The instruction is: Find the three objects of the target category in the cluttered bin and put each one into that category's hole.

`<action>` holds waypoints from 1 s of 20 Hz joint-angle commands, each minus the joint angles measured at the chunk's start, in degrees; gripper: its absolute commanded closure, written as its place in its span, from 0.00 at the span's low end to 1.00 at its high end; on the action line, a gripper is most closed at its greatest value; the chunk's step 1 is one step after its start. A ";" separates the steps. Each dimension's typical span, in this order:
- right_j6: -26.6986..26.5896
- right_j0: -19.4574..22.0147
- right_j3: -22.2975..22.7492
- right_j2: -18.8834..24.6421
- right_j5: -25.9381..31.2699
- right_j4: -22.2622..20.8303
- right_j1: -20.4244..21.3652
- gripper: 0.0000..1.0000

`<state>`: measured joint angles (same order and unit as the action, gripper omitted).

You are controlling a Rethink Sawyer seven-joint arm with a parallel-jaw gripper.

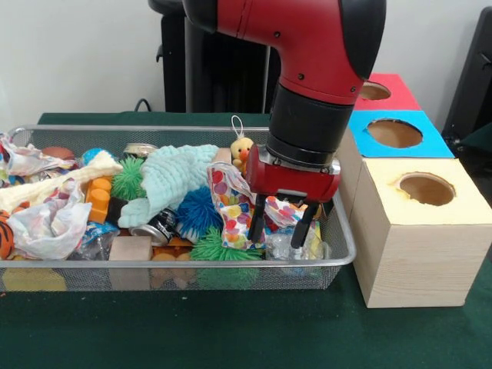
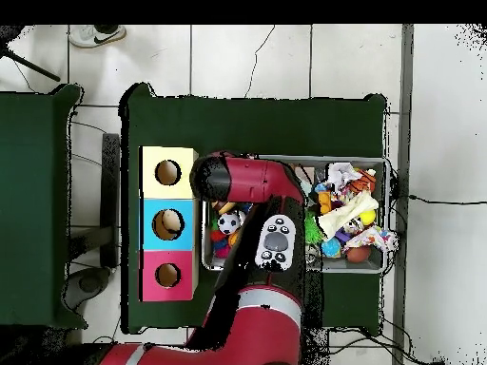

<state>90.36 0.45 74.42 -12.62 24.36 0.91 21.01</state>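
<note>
- From the front view I see the gripper (image 1: 282, 224) lowered into the right end of the wire bin (image 1: 342, 250), its two dark jaws parted over the right edge of a polka-dot wrapper (image 1: 231, 201) without squeezing it.
- The bin sits on the green bench (image 1: 231, 330) and is packed with clutter: a pale green knitted cloth (image 1: 171, 178), a blue spiky ball (image 1: 198, 211), a green spiky ball (image 1: 127, 178), a drink can (image 1: 155, 228) lying on its side, a small yellow duck (image 1: 242, 149) at the back, an orange block (image 1: 98, 200) and crumpled plastic bags (image 1: 48, 223) at the left end.
- Just beside the bin's right end stand three boxes in a row, each with a round hole on top: a yellow-topped box (image 1: 415, 231) nearest the camera, a blue-topped box (image 1: 396, 134) behind it, and a red-topped box (image 1: 384, 91) farthest back.
- From overhead, the arm (image 2: 247, 181) covers the bin's end next to the boxes, so the jaws are hidden there.
- I cannot tell from either view which things in the bin belong to the target category.
</note>
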 commanded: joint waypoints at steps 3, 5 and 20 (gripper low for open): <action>6.15 -0.44 2.50 5.15 3.51 -0.54 -0.61 0.00; 6.17 -0.18 2.85 5.93 3.22 -0.15 -0.58 0.00; 6.57 -0.68 0.38 5.24 4.54 0.10 -3.51 0.00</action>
<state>90.36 -0.54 74.41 -12.58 24.36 0.91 20.69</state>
